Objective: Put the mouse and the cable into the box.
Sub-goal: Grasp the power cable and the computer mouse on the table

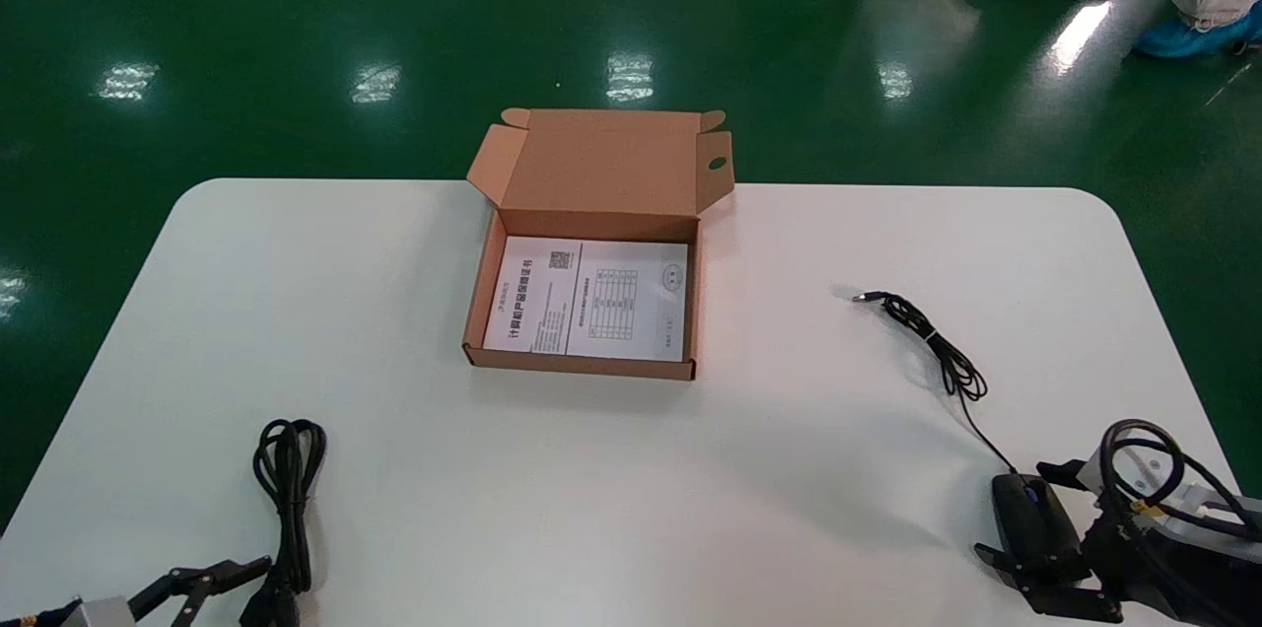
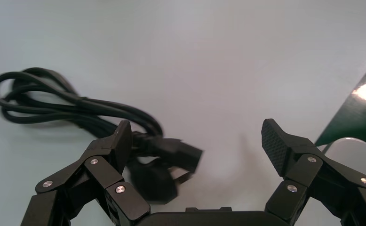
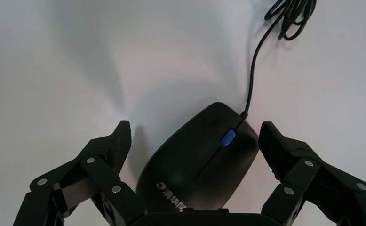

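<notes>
We are looking at a white table (image 1: 631,479). At its far middle a cardboard box (image 1: 582,367) is standing with the lid (image 1: 601,159) raised and a printed sheet (image 1: 592,297) lying flat on its bottom; neither task thing is lying inside it yet. Near the left front corner the black cable (image 1: 288,479) is lying as a folded bundle, its long axis running from the near edge toward the far one, with the plugs (image 2: 181,153) at the near end. Near the right front corner the mouse (image 3: 200,160) is resting on the table, and its thin cord (image 1: 942,346) is trailing toward the far side in loose loops, well apart from the box. The right gripper (image 3: 195,127) is hanging over the mouse with its fingers (image 3: 110,150) spread wide and empty. The mouse is sitting between them, its long axis pointing away from the palm and a little slanted, so the fingers are facing its long sides. The left gripper (image 2: 195,129) is also wide and empty, just beside the plugs, which are lying close to one finger, not centred in the gap. We are judging that the right arm is the nearer one for the mouse and that closing across its width is the coming move. From there the box is lying ahead and to the left.
</notes>
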Controlling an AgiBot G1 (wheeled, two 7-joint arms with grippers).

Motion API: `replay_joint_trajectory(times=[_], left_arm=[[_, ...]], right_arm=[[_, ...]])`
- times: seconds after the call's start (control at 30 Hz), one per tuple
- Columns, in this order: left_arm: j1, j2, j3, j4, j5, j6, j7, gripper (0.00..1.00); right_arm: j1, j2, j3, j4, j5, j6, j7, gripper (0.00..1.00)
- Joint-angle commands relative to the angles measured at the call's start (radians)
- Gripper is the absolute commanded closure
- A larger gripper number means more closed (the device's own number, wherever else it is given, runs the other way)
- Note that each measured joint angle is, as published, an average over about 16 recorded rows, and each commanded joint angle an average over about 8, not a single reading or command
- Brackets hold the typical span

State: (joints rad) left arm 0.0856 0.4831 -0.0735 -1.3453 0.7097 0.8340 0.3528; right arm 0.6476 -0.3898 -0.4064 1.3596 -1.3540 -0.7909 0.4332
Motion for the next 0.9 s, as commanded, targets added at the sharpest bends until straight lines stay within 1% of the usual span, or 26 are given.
replay_joint_trajectory(times=[0.03,0.27,0.47,0.67,0.9], left_arm=[[-0.003,0.011,0.01,-0.003,0.004,-0.002,0.001,0.0],[-0.028,0.032,0.039,-0.003,0.024,-0.012,0.001,0.0],[-0.034,0.044,0.05,-0.003,0.054,-0.056,0.013,0.0],[-0.026,0.061,0.028,-0.005,0.065,-0.115,0.038,0.0],[-0.012,0.082,-0.019,-0.008,0.046,-0.139,0.076,0.0]], right_arm=[[0.001,0.0,-0.003,0.0,-0.005,0.0,0.005,0.0],[-0.008,0.007,-0.007,0.0,-0.015,0.005,0.015,0.0],[-0.021,0.017,-0.009,0.0,-0.019,0.01,0.021,0.0],[-0.028,0.021,-0.008,0.001,-0.021,0.019,0.024,0.0],[-0.033,0.023,-0.008,0.001,-0.022,0.025,0.027,0.0]])
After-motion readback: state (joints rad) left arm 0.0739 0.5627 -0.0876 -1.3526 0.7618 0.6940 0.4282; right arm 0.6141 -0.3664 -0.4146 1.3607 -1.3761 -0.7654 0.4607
